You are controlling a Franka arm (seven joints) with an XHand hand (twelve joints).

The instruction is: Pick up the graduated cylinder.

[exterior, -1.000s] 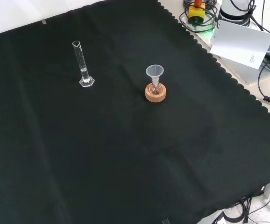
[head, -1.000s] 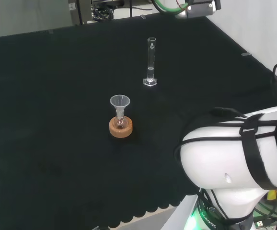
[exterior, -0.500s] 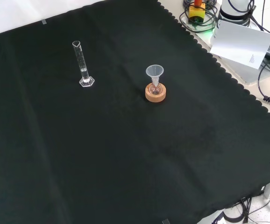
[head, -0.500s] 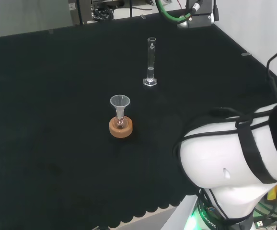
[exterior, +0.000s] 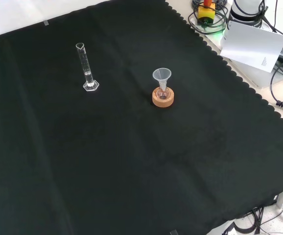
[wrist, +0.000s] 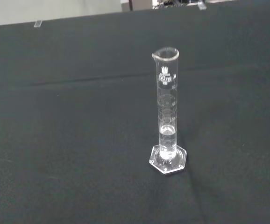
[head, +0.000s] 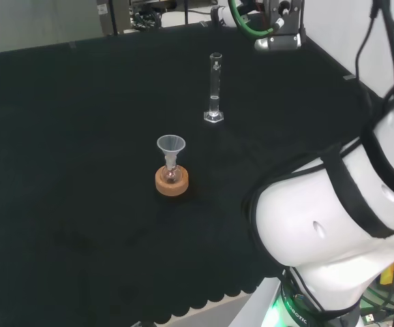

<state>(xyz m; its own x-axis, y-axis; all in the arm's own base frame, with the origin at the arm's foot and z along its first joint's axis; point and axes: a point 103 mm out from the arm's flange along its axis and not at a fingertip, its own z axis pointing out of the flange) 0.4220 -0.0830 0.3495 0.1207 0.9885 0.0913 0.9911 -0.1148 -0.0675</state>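
Standing up straight on its flat six-sided foot, the graduated cylinder (head: 215, 88) waits on the desk (exterior: 131, 161), which is covered in black cloth. That wide foot is why such a tall, thin glass does not tip over. A little clear liquid seems to sit near the bottom. It stands alone with bare cloth all around, so I think there is room to reach it from any side.

Well apart from it is a clear funnel (head: 171, 152) poking out of a small flask (head: 172, 174), and the flask rests in a cork ring (head: 172, 182) so its round bottom cannot roll.

I cannot tell if the fingers are spread, pressed together, or pinching anything. They are not touching the cylinder, because nothing is around it. The wrist camera looks straight at the cylinder from the side, so the arm seems pointed toward it. In the head view, the arm's big white links (head: 333, 211) bend high above the near edge.
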